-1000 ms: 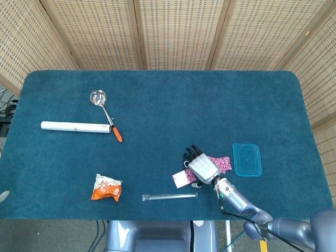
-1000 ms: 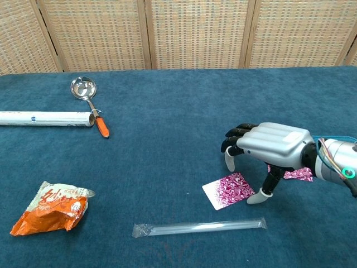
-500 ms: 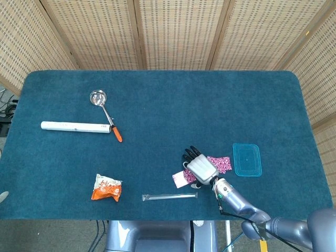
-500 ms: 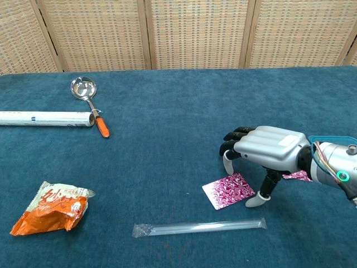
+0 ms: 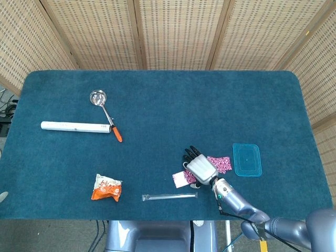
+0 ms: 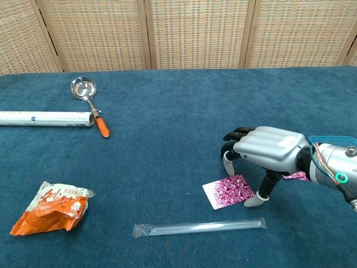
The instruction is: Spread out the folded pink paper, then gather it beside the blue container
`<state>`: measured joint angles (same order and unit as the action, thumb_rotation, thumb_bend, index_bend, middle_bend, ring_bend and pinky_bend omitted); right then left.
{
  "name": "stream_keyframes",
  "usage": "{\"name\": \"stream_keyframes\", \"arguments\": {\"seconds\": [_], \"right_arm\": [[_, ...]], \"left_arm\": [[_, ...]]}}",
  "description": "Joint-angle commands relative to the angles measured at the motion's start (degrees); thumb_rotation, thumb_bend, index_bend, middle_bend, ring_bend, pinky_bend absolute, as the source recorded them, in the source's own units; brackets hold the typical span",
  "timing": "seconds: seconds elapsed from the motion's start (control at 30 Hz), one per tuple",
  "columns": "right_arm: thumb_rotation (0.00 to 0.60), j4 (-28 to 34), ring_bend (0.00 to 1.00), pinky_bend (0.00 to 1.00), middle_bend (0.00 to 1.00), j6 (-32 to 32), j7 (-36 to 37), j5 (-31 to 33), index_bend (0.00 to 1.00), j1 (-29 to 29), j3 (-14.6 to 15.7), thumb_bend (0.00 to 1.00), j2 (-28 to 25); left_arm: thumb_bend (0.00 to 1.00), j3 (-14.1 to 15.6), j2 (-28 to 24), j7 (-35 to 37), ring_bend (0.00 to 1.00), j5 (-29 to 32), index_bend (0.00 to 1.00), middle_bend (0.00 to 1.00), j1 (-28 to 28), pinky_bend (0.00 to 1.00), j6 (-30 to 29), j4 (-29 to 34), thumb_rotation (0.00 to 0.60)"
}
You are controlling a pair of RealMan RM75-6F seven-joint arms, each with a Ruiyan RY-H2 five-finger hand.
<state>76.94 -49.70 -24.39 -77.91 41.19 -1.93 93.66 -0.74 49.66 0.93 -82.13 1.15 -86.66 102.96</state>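
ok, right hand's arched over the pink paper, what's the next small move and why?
Probably close the right hand's thumb and fingers to pinch the pink paper. The hand arches above the paper holding nothing, and the paper lies apart from the container, partly under the palm.

Right hand (image 6: pixel 266 154): silver-grey moulded back w/ ribbed knuckle ridges, black fingers (image 6: pixel 235 134) ending in pale whitish tips. Thumb black w/ light tip too. Wrist is a grey metallic cylinder w/ small green ring light on the side; thin red/yellow wires and a teal band run over it. Forearm (image 5: pixel 247 207) smooth grey, rounded segments, black cable alongside, small orange tag near the elbow.
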Motion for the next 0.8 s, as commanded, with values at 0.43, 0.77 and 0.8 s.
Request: {"name": "stream_keyframes", "arguments": {"seconds": [0.43, 0.77, 0.8], "right_arm": [[0.6, 0.5, 0.0, 0.0, 0.28, -0.5, 0.55, 0.02, 0.49, -0.1, -0.24, 0.4, -0.24], [0.6, 0.53, 0.0, 0.0, 0.28, -0.53, 0.84, 0.08, 0.5, -0.23, -0.09, 0.41, -0.37], [0.6, 0.69, 0.0, 0.0, 0.28, -0.62, 0.91, 0.01, 0.5, -0.24, -0.13, 0.41, -0.53]], "left_arm": [[0.02, -0.06, 0.08, 0.39, 0.0, -0.2, 0.0, 0.0, 0.09, 0.0, -0.18, -0.25, 0.6], [0.02, -0.09, -0.07, 0.53, 0.0, -0.21, 0.0, 0.0, 0.23, 0.0, -0.37, -0.29, 0.6], [0.02, -0.11, -0.08, 0.54, 0.0, -0.22, 0.0, 0.0, 0.24, 0.0, -0.42, -0.24, 0.6]]}}
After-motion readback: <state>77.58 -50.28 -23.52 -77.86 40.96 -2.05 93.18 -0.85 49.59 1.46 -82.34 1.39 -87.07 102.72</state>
